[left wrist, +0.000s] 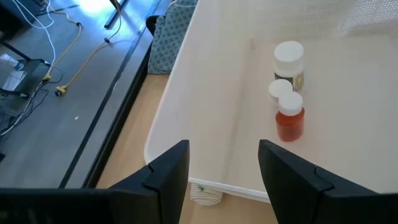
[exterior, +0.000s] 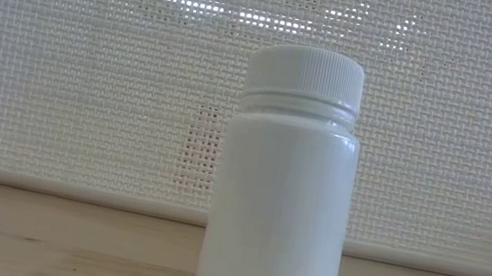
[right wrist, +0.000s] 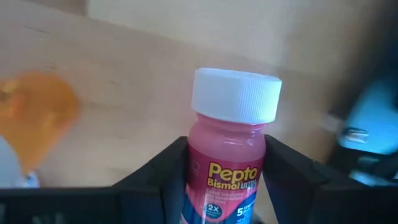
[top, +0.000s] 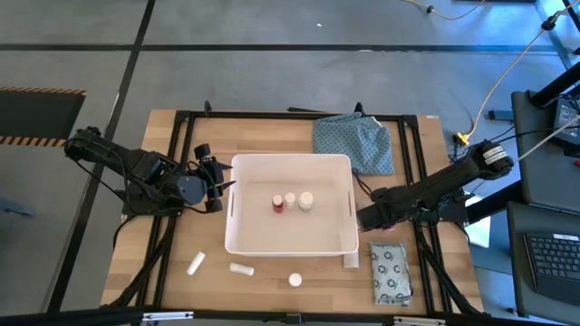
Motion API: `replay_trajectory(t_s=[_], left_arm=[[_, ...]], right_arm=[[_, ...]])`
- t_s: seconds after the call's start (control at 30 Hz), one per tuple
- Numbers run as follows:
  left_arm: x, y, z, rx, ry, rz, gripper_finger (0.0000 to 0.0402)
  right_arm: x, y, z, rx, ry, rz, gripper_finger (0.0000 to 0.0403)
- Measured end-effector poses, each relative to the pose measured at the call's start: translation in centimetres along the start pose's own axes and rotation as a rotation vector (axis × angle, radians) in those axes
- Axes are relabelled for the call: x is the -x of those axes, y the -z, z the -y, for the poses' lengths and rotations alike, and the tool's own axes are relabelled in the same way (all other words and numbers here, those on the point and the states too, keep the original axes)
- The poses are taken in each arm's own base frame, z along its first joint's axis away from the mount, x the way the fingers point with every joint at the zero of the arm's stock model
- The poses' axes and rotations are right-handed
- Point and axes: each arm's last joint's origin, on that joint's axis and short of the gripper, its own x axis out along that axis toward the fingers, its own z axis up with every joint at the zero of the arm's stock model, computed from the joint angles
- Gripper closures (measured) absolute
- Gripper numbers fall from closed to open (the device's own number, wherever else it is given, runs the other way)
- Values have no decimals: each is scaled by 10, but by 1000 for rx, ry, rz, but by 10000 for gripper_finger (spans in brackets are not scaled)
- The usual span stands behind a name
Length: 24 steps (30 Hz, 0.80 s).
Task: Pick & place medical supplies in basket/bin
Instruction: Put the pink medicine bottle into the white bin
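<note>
Gripping a pink bottle [right wrist: 227, 168] between both fingers, the right hand [right wrist: 227, 180] is sitting just off the right side of the basket [top: 243, 226], over the right part of the surface [top: 172, 272]. From above, that hand is hiding under its own dark arm, so only a sliver of the bottle is showing there; only the right wrist camera is catching its white ribbed cap and printed label, the lower half being cut off.

Largest of the task's things, the basket is a white rectangular tub with rounded corners, standing at the middle of the surface. It is filling the low view as a white mesh wall. Inside it a red bottle [top: 277, 204] and two white-capped bottles [top: 305, 201] are standing close together.

A blue-green cloth [top: 355, 143] is lying crumpled at the basket's far right corner. A grey-white packet [top: 391, 272] with dark ring print is lying flat near the front right corner of the surface.

Hovering at the basket's left rim, the left hand [left wrist: 224, 180] is holding its fingers well apart and empty.

Two short white tubes [top: 196, 263] and a small white bottle [top: 295, 280] are lying along the front edge; another white piece at the basket's front right corner is hard to make out.
</note>
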Motion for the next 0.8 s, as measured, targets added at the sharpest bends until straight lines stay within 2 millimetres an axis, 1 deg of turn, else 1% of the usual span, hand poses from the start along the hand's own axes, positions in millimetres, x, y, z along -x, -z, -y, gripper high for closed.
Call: replay_trajectory(t_s=[0.2, 0.47, 0.7, 0.8], left_arm=[[0, 0, 0, 23, -4, 1, 217], [0, 0, 0, 27, -7, 2, 217], [0, 0, 0, 27, -8, 3, 217], [0, 0, 0, 28, -8, 3, 217]], right_arm=[[22, 0, 9, 42, -25, 24, 233], [50, -4, 12, 105, -157, 202, 229], [71, -8, 25, 100, -137, 356, 229], [78, -11, 30, 97, -130, 456, 229]])
